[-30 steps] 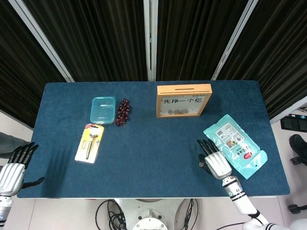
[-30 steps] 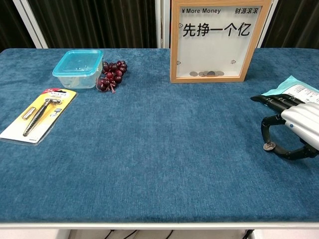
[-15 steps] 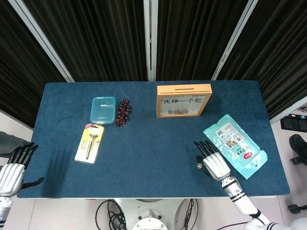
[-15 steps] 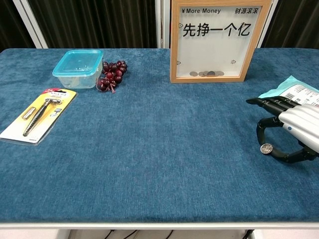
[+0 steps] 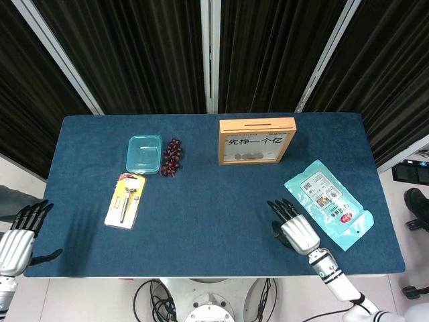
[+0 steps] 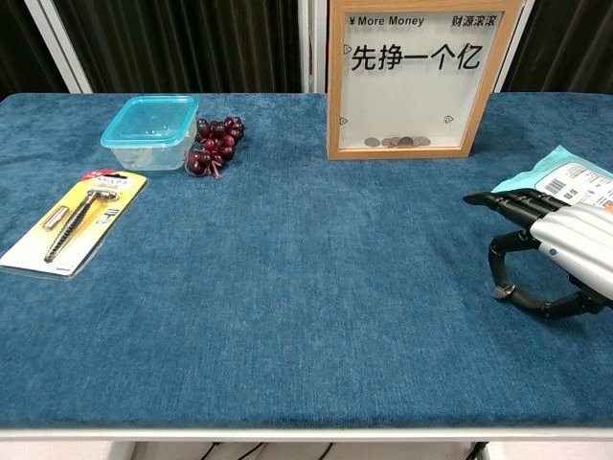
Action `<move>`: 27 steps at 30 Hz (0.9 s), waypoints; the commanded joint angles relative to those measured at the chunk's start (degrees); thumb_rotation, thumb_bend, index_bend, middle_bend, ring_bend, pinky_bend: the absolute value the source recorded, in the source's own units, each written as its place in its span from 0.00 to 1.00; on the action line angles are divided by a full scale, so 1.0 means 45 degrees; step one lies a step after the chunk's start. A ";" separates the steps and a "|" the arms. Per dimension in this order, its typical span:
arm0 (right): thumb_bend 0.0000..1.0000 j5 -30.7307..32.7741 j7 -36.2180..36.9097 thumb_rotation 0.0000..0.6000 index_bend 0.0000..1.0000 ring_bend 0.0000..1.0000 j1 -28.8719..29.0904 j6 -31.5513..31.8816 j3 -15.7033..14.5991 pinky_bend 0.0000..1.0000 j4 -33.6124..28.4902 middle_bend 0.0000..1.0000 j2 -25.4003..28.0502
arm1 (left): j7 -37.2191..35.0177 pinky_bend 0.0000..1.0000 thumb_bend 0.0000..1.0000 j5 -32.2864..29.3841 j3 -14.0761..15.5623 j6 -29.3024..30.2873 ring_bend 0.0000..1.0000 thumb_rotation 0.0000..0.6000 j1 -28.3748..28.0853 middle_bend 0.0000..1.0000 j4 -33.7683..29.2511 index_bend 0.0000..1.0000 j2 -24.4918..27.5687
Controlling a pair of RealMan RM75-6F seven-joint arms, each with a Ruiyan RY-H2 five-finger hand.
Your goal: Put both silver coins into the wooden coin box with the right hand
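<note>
My right hand (image 5: pixel 295 228) (image 6: pixel 565 254) hovers low over the right front of the blue table (image 5: pixel 208 215). Its long fingers stretch out flat toward the left. A curled finger and the thumb pinch a small silver coin (image 6: pixel 499 290), which stands tilted at the cloth. No second loose coin shows on the table. The wooden coin box (image 5: pixel 257 141) (image 6: pixel 414 77) stands upright at the back centre, with several coins behind its glass front. My left hand (image 5: pixel 17 235) hangs off the table's left front corner with its fingers spread and nothing in them.
A teal packet (image 5: pixel 328 201) (image 6: pixel 570 177) lies just right of my right hand. At back left are a clear blue container (image 5: pixel 144 153) (image 6: pixel 150 129) and dark grapes (image 5: pixel 173 157) (image 6: pixel 215 144). A yellow tool pack (image 5: pixel 125 199) (image 6: pixel 77 220) lies at the left.
My right hand has slid a little left across the cloth, and the coin has moved with it, turning from flat to tilted. The left hand has not moved.
</note>
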 commanded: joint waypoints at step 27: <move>0.39 0.3698 -0.1400 1.00 0.80 0.00 0.1803 -0.0506 0.4899 0.00 -0.7692 0.05 0.5952 | 0.0100 0.00 0.03 0.0213 0.0040 0.0092 0.00 1.00 -0.0057 0.00 -0.0158 0.00 0.0072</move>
